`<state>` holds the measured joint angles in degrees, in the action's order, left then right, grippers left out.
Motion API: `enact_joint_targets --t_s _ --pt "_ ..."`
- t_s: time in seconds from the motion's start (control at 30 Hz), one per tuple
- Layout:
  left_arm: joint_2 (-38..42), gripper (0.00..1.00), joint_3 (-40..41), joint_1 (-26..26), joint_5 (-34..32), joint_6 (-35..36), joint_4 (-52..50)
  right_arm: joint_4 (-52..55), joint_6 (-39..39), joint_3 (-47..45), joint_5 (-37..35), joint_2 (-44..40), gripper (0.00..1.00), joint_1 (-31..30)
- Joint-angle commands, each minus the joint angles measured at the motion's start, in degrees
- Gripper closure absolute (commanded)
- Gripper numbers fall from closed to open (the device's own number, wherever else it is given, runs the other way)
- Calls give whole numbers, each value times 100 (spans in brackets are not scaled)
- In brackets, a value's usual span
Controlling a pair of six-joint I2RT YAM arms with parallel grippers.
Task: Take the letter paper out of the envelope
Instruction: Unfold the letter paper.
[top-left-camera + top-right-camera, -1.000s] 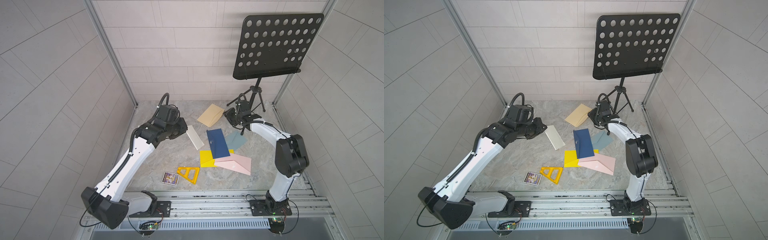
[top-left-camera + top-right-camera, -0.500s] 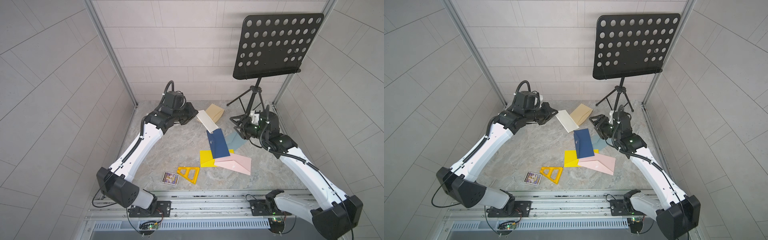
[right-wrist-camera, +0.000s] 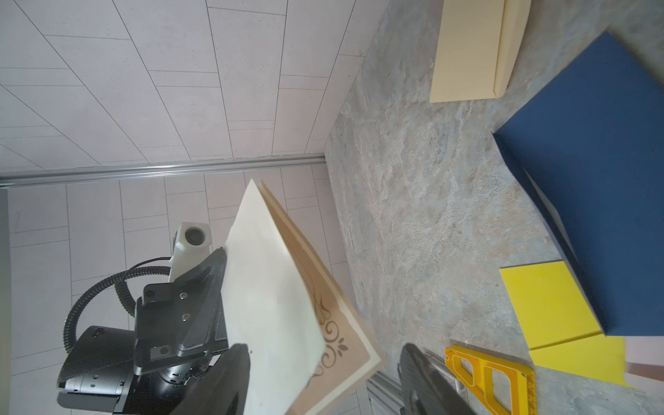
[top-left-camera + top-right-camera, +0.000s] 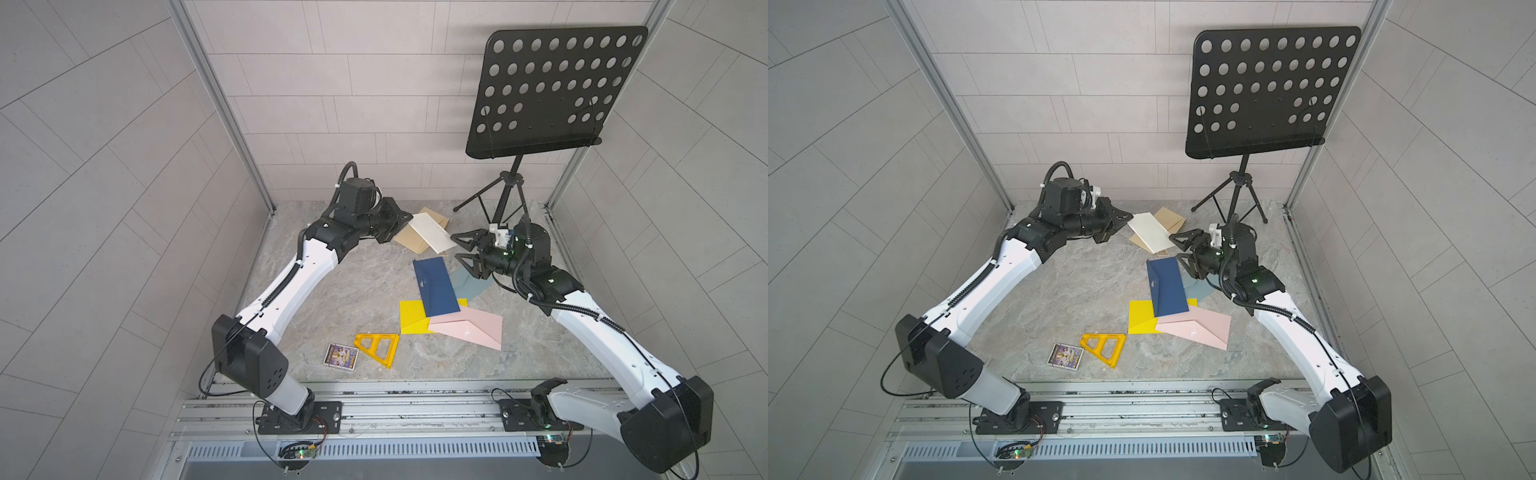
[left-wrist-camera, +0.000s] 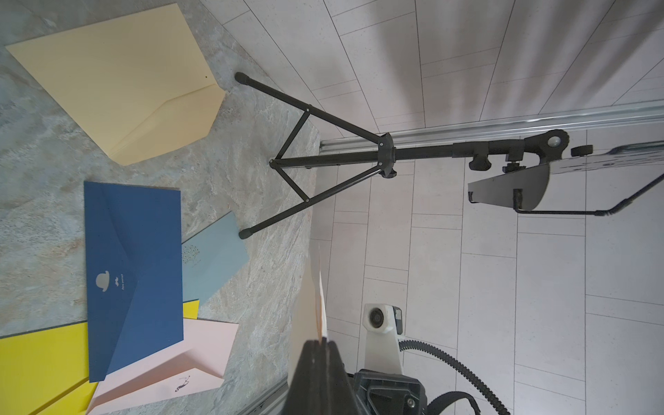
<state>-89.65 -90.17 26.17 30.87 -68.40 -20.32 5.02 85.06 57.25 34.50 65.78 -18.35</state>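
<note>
Left gripper (image 4: 405,218) is clamped on the envelope (image 4: 432,235); right gripper (image 4: 466,251), jaws spread at its 4 o'clock, could pinch envelope and letter paper (image 3: 337,345) together, preventing extraction

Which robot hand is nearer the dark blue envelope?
Right. The right gripper hovers open beside the dark blue envelope; the left gripper is farther back, pinching the cream envelope.

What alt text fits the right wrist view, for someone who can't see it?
The left gripper holds a cream paper envelope aloft, brown flourish-printed letter paper showing at its edge, one corner between the open jaws of the right gripper. Beyond lie a dark blue envelope and a yellow plastic triangle ruler on the grey marbled table.
</note>
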Motion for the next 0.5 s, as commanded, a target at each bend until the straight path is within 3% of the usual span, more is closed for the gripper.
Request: enact_joint_targets --t_s 0.0,0.47 --pt "102 100 99 33 93 -189 321 -410 385 -54 149 -43 31 -19" --pt "-34 100 215 103 105 -465 624 -901 602 75 79 14 34 -333"
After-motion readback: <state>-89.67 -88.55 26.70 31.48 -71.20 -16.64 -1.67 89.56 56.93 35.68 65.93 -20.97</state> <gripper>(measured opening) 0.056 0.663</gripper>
